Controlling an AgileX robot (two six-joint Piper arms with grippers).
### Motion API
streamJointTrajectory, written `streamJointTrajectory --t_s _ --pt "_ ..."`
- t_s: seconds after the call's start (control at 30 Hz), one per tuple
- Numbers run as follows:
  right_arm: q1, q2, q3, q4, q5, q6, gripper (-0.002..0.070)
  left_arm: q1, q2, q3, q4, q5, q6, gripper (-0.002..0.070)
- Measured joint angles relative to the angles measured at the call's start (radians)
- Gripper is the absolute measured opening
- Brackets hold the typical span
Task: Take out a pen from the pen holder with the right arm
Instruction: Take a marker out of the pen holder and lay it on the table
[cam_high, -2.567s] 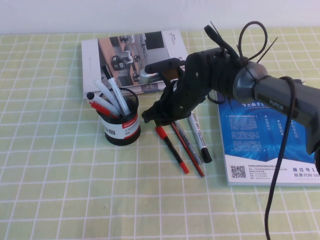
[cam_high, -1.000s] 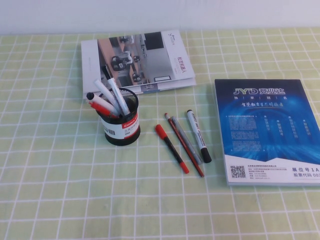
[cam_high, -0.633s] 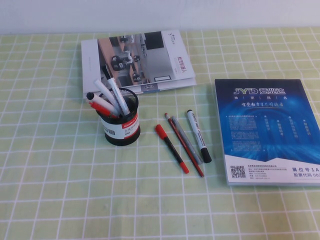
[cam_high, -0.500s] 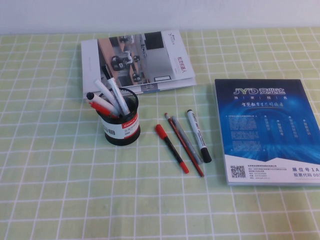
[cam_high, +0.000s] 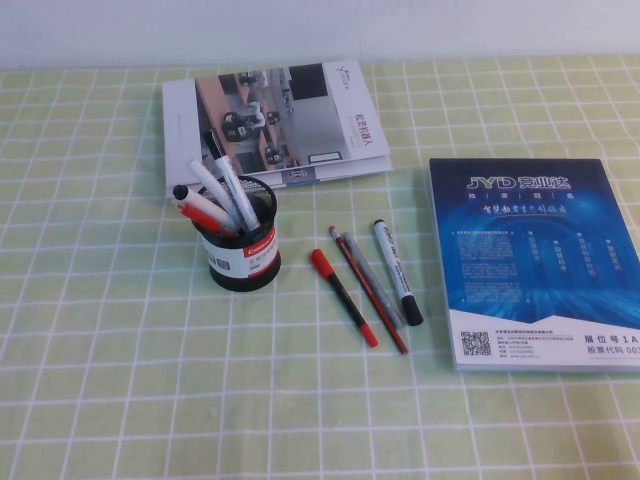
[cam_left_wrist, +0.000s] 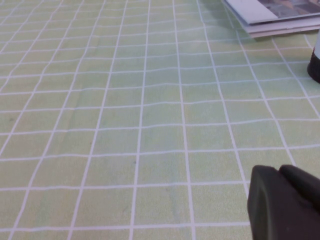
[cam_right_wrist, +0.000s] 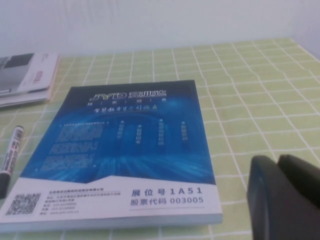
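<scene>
Your pen holder (cam_high: 243, 250), a black mesh cup, stands upright on the green checked tablecloth (cam_high: 120, 380) with several pens (cam_high: 215, 195) leaning out toward 10 o'clock. At its 3 o'clock four loose pens lie near one another: a red and black pen (cam_high: 343, 298), a thin red pencil, a grey pen (cam_high: 370, 295) and a white marker with a black cap (cam_high: 398, 272). Farther toward 3 o'clock lies the blue booklet (cam_high: 535, 255). A grey brochure (cam_high: 270, 120) lies at the holder's 12 o'clock.

Your right gripper (cam_right_wrist: 277, 162) shows only in its wrist view, clenched on nothing, above the cloth just beside the booklet's near corner. Your left gripper (cam_left_wrist: 279, 170) hangs over bare cloth, well apart from the holder. Whether it is clenched or released, you cannot tell.
</scene>
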Motion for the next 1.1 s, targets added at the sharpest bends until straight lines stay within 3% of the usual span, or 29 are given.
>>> streamJointTrajectory --t_s 0.6,1.1 --pt "0.0 0.0 0.0 0.046 0.177 -0.041 -0.0012 0.0 0.0 0.0 0.0 0.0 0.0 -0.0005" --pt "0.0 0.0 0.0 0.088 0.183 -0.104 -0.0013 0.0 0.0 0.0 0.0 0.0 0.0 -0.0005"
